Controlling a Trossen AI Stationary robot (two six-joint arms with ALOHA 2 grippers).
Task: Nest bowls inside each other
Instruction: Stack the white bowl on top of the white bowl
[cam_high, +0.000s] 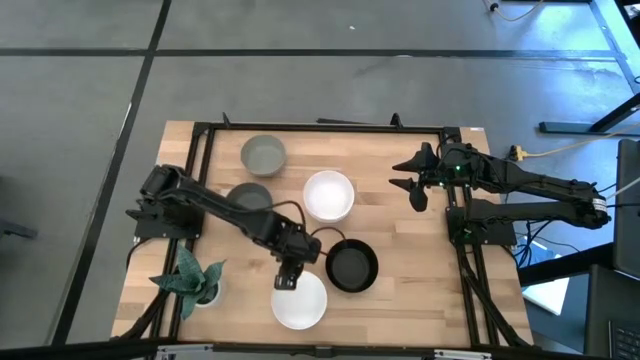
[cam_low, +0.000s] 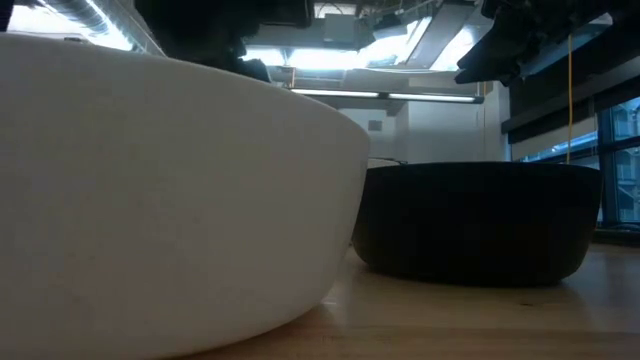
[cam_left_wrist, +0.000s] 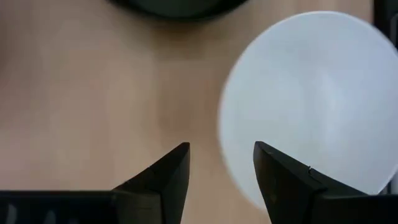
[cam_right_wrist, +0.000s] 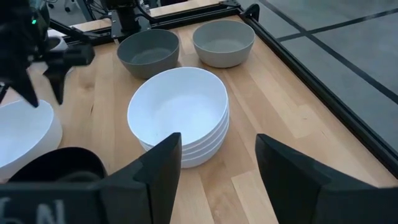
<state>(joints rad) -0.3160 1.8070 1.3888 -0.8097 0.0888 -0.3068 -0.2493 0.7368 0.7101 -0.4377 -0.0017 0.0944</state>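
Observation:
A single white bowl (cam_high: 299, 299) sits near the table's near edge, with a black bowl (cam_high: 352, 266) just right of it. A stack of white bowls (cam_high: 328, 195) stands mid-table, and two grey bowls (cam_high: 263, 154) (cam_high: 250, 198) lie toward the far left. My left gripper (cam_high: 287, 276) is open and hovers over the single white bowl's far-left rim (cam_left_wrist: 227, 146): one finger stands over the inside, the other outside over bare wood. My right gripper (cam_high: 413, 185) is open, raised to the right of the white stack (cam_right_wrist: 180, 112).
A small green potted plant (cam_high: 195, 281) stands at the near left corner. A black frame (cam_high: 320, 127) borders the wooden table. In the low view the white bowl (cam_low: 150, 200) and the black bowl (cam_low: 480, 220) stand close together. Bare wood lies right of the black bowl.

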